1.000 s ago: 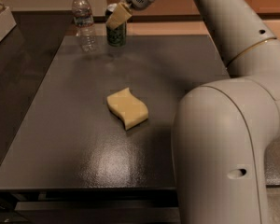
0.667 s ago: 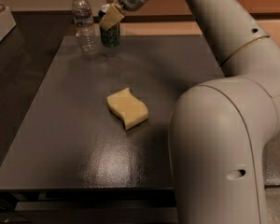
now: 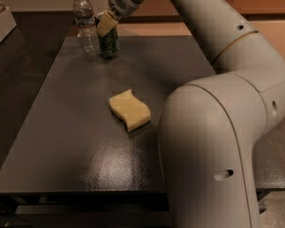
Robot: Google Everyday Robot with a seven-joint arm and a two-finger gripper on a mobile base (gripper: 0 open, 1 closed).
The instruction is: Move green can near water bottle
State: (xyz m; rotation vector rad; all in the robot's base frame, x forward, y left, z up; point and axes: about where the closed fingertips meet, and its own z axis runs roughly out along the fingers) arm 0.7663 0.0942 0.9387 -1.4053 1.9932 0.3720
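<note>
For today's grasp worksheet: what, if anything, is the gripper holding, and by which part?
The gripper holds the green can by its upper end, beside the water bottle.

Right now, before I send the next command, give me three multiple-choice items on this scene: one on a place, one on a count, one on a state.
1. Where is the green can?
A) at the far end of the table, close beside the water bottle
B) at the table's near edge
C) down on the floor

2. Counting the yellow sponge mid-table, how many sponges are there?
A) one
B) two
C) three

3. How does the water bottle stand?
A) on its side
B) upright, white cap on
C) upright, cap off

Answers:
1 A: the can is next to the bottle at the far end, with the end effector at its top.
2 A: only that one sponge shows.
3 B: it stands straight with its cap in place.
</note>
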